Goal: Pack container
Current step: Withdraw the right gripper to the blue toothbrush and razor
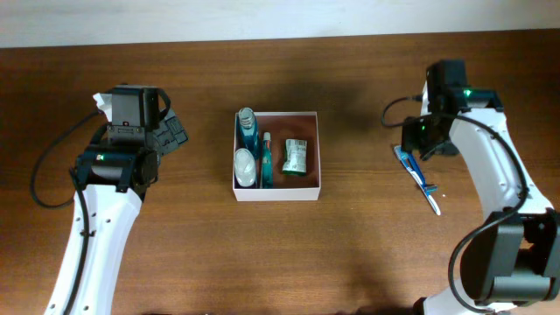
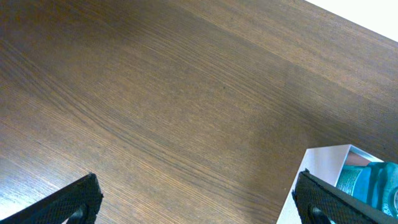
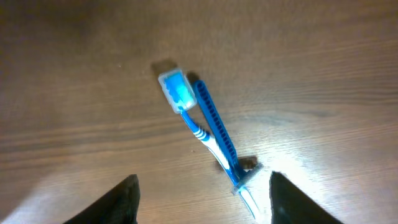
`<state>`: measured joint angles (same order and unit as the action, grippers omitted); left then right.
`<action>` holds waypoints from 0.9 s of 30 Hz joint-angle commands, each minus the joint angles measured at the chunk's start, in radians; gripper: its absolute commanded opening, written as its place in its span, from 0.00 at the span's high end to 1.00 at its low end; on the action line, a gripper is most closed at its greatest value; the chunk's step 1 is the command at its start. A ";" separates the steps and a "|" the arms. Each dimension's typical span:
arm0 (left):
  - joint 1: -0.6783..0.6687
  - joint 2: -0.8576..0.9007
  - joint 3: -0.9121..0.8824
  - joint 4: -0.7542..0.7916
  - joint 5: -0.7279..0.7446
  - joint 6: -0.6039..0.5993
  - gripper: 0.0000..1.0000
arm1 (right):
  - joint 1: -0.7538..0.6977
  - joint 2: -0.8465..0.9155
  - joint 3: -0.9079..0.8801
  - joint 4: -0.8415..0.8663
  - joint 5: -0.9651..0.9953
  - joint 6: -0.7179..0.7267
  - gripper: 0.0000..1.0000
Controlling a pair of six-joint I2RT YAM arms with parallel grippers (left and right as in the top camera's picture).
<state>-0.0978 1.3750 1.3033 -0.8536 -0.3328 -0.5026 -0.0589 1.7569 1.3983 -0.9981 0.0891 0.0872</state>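
Dark brown wood-grain table [image 1: 350, 254], with a pale strip along its far edge. The container [image 1: 319, 157], a small square open-topped box with thin white walls and a reddish-brown inside, sits at the table's centre, between the two arms and well apart from both.

Contents, overhead view: a teal plastic bottle with a pale cap [image 1: 248, 124], a white oval item [image 1: 244, 166] and a slim teal bottle [image 1: 266, 162] along the left wall. A green-and-white printed packet [image 1: 295, 156] lies towards the right. The packet's print is too small to read, and no other writing is legible.

Left hand [image 2: 196, 202]: released, fingers spread wide over bare table, nothing between them. Its wrist view catches only the container's white corner [image 2: 323, 165], with a teal bottle inside it.

Right hand [image 3: 202, 199]: fingers apart, grasping nothing, above a blue-and-white toothbrush [image 3: 198, 129] and a blue ridged stick [image 3: 214, 124], possibly a razor. The two lie touching on the table. The wrist view shows the toothbrush's head more clearly. The overhead view shows them as two thin shapes side by side.
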 commanded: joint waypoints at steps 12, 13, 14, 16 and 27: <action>0.003 0.005 0.008 0.000 0.000 -0.005 0.01 | -0.003 0.002 -0.299 0.285 -0.025 -0.140 0.42; 0.003 0.005 0.008 0.000 0.000 -0.005 0.01 | -0.003 0.002 -0.304 0.293 -0.024 -0.140 0.42; 0.003 0.005 0.008 0.000 0.000 -0.005 0.01 | -0.002 0.002 -0.307 0.299 -0.025 -0.140 0.42; 0.003 0.005 0.008 0.000 0.000 -0.005 0.01 | -0.003 0.002 -0.309 0.303 -0.024 -0.140 0.42; 0.003 0.005 0.008 0.000 0.000 -0.005 0.01 | -0.041 0.038 -0.312 0.328 -0.025 -0.140 0.23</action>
<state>-0.0978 1.3750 1.3033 -0.8536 -0.3328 -0.5026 -0.0742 1.7641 1.1011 -0.6746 0.0631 -0.0463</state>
